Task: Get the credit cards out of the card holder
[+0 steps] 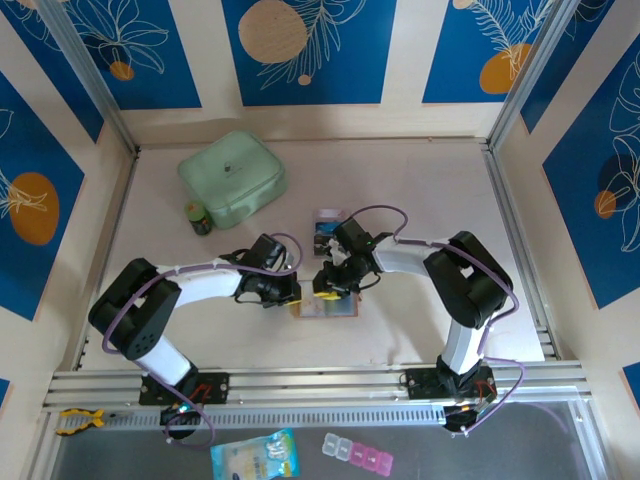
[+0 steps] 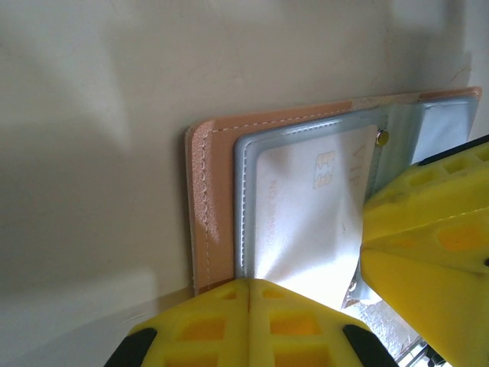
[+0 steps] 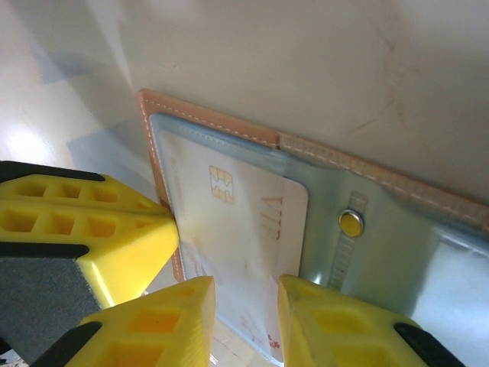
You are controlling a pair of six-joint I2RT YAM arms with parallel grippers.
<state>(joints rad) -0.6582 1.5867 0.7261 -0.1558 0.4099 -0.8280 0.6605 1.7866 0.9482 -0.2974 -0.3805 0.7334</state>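
Wallet (image 1: 335,308) lies open and flat on the table (image 1: 420,190), between the two arms and under their grippers; tan border outermost, clear grey pockets facing up.

One pale card (image 3: 229,222), chip visible, sits in the pocket beside the snap stud (image 3: 350,223); how far it has cleared the pocket mouth I cannot tell.

Left gripper (image 2: 248,329): fingers almost shut, most likely with something thin between them; probably the wallet's edge or sleeve.

Right gripper (image 3: 246,321): fingers a little apart, tips down over the card, which shows flat in the gap; no pinch on it that I can see.

Step in hand, by my reading: work this card out of its pocket.

- Left should hold firmly, so the wallet neither slides nor folds shut.
- Right should drag lightly, straight along the pocket toward its mouth; skew would jam a corner in the seam.
- Once an edge stands free, pinch across the card's thickness and lift.

Risk: the plastic sleeve clings and the wallet follows the card.
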